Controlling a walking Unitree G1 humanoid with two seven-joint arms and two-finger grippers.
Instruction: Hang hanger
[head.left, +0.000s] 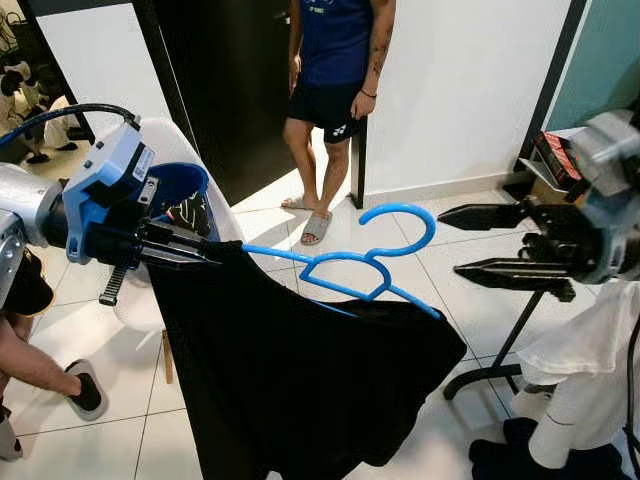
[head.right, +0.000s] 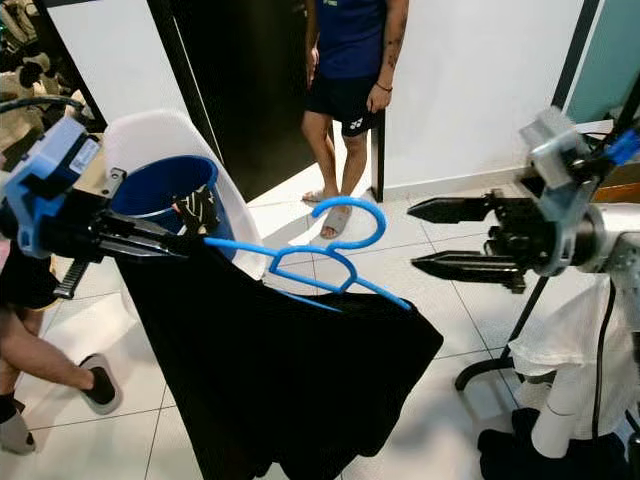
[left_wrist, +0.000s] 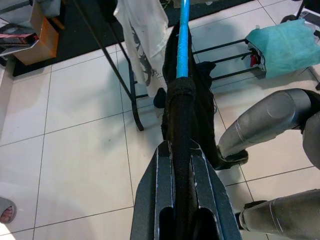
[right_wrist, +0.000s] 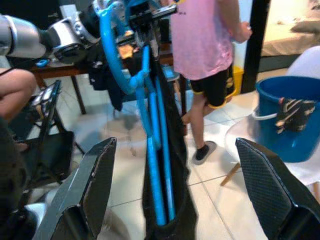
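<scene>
A: Where's the hanger (head.left: 372, 262)?
B: Held out in mid-air over the tiled floor (head.left: 300, 215), a black garment (head.left: 300, 380) draped on it. The left end effector (head.left: 190, 255) is clenched on one cloth-covered shoulder; the right end effector (head.left: 495, 242) is spread wide just beside the hook.
A: How will it handle?
B: Likely light, stiff plastic — though the soft cloth drags it down. I'd grip the bare neck.
A: And the room?
B: A white wall (head.left: 460, 90), a person (head.left: 335, 60) standing near, and a blue bucket (head.left: 180, 190) on a white chair.

Black garment (head.left: 300, 390) cut off at bottom edge; covers hanger's (head.left: 345, 265) lower bar.
</scene>
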